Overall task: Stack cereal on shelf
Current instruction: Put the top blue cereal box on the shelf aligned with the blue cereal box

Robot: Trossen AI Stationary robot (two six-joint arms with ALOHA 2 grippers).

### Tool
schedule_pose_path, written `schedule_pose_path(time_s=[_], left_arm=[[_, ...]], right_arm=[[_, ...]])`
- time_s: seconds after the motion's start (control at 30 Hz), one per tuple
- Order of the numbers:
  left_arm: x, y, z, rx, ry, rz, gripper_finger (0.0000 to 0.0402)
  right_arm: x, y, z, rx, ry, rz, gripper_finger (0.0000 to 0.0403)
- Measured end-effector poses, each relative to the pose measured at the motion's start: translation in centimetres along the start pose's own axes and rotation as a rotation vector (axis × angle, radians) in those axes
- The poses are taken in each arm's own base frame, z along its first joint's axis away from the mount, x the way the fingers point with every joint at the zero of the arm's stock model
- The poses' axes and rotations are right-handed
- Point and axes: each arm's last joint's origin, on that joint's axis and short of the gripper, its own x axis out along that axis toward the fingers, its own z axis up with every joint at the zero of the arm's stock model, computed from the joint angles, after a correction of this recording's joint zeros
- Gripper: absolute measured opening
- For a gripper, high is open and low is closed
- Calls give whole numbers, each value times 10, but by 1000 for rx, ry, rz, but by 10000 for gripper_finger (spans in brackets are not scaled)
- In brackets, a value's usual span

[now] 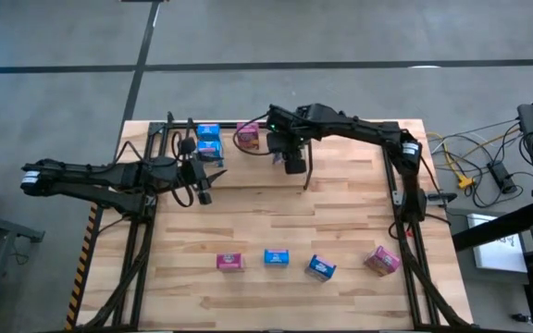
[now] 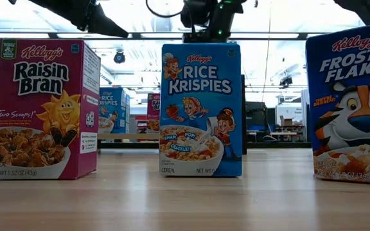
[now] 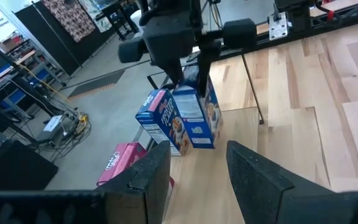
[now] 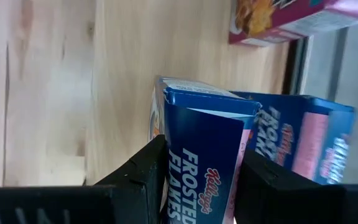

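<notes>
My right gripper [image 1: 292, 159] is at the table's far side over the shelf [image 1: 179, 129] and is shut on a blue Frosted Flakes cereal box [image 4: 201, 137]. That box stands upright beside a second blue box [image 3: 160, 121], with a pink box [image 3: 122, 163] close by. The high view shows more boxes on the shelf: blue ones [image 1: 208, 139] and a pink one [image 1: 246, 137]. My left gripper [image 1: 204, 192] is open and empty, just on the near side of the shelf, left of the right gripper. My right gripper pinches the blue box's upper end [image 4: 180, 155] between its two fingers, one finger on each of two opposite sides. The fingers come from above, pointing down. The box is upright; whether its lower end [image 3: 202, 143] rests on the wood, I cannot tell.
Several cereal boxes stand in a row near the table's front edge: pink [image 1: 230, 262], blue [image 1: 277, 257], blue [image 1: 320, 267], pink [image 1: 382, 261]. The low view shows Raisin Bran [image 2: 44, 109], Rice Krispies [image 2: 201, 109] and Frosted Flakes [image 2: 352, 109]. Slanted black arm frames run along both table sides.
</notes>
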Motion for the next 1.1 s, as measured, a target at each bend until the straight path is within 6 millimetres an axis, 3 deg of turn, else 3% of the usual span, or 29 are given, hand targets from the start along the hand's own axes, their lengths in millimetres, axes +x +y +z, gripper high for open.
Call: schedule_pose_path(time_s=[0.2, 0.53, 1.1], left_arm=[[0, 0, 0, -1, 0, 0, 141], [0, 0, 0, 1, 0, 0, 141], [0, 0, 0, 9, 0, 0, 141]], right_arm=[[16, 0, 1, -15, 32, 20, 128], [19, -1, 1, -25, 45, 6, 130], [24, -5, 4, -48, 41, -58, 202]])
